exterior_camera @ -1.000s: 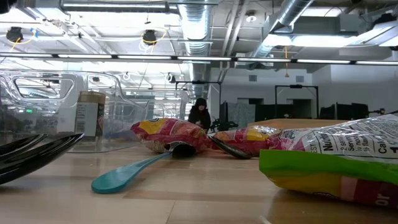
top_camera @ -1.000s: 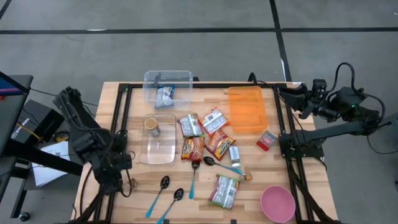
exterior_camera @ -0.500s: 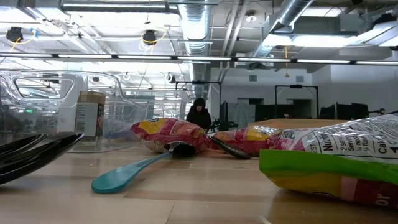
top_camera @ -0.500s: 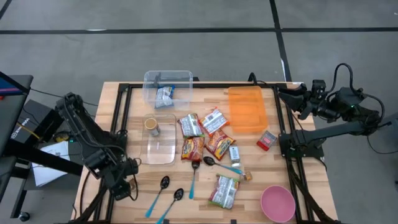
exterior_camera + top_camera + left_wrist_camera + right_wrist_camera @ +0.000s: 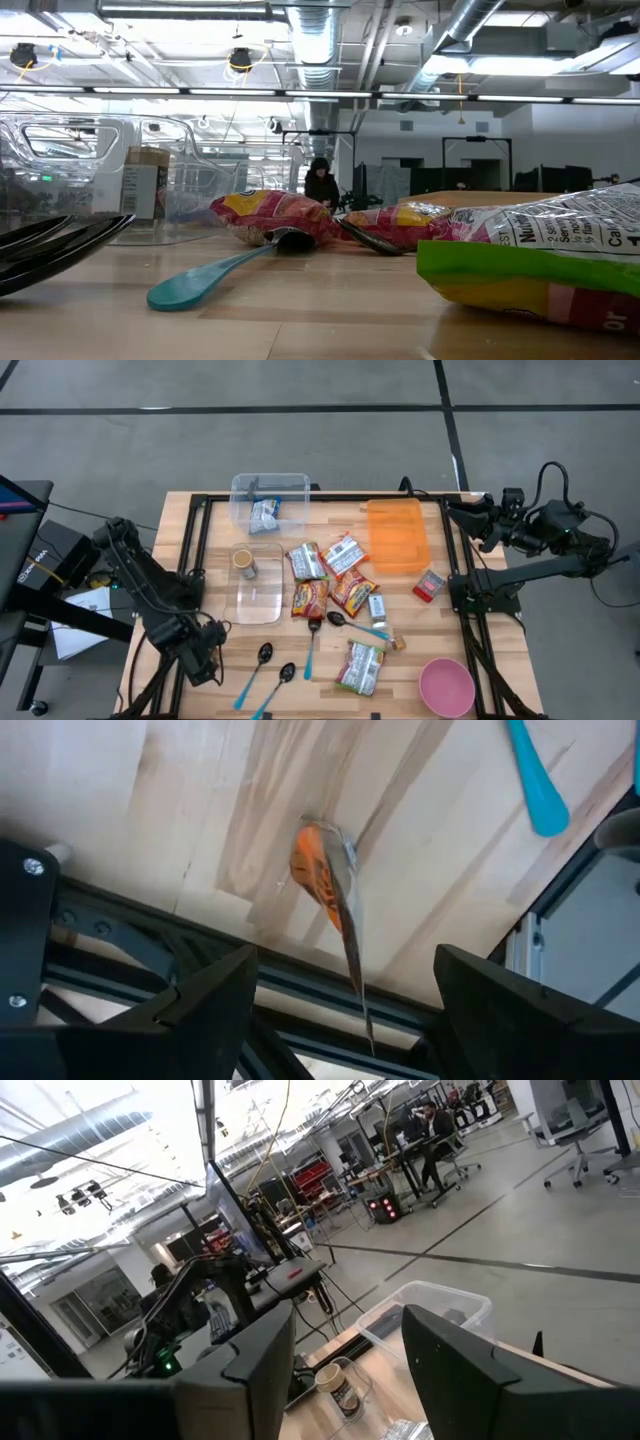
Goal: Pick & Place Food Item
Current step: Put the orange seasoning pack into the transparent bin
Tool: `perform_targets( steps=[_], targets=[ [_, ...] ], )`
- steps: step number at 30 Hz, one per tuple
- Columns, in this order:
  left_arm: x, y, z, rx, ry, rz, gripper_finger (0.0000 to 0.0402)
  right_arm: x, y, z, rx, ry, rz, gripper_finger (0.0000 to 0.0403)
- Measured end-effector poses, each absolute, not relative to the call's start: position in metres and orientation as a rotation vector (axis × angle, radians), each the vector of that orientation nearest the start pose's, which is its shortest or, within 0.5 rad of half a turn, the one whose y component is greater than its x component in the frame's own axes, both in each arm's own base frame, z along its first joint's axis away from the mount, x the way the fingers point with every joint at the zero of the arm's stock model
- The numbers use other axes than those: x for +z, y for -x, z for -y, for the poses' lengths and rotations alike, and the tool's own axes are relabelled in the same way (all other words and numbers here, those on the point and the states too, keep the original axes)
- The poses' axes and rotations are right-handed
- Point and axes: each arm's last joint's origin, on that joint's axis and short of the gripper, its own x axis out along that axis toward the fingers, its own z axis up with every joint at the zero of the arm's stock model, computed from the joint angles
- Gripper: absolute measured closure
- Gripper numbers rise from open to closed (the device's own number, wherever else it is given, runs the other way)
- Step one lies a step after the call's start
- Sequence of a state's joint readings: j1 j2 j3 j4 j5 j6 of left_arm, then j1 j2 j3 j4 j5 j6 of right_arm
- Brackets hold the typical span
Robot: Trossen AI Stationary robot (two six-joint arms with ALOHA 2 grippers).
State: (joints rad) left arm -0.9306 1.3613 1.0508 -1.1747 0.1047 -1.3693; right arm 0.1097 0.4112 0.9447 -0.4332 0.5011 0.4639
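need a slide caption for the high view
Left gripper open over the table's near-left corner beside the black spoons; snack packets cluster mid-table, right arm parked at the far-right edge.
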Motion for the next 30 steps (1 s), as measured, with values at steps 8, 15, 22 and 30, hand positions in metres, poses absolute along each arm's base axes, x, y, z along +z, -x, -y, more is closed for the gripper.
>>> perform_targets(
  steps=[8,15,22,30],
  targets=[
    [0.2473,-0.1323,0.1824,0.27,0.458,-1.602,0.0132,0.3946,-0.0524,0.0082,-0.361,-0.494,0.186,0.0223],
    [0.2472,-0.1308,0.1803,0.292,0.442,-1.613,0.0204,0.3946,-0.0523,0.0082,-0.36,-0.495,0.186,0.0223],
    [0.247,-0.129,0.1778,0.318,0.419,-1.622,0.0294,0.3945,-0.0523,0.0082,-0.36,-0.495,0.186,0.0223],
    [0.247,-0.1292,0.1779,0.323,0.422,-1.617,0.0394,0.3942,-0.0525,0.0082,-0.361,-0.493,0.182,0.0223]
  ],
)
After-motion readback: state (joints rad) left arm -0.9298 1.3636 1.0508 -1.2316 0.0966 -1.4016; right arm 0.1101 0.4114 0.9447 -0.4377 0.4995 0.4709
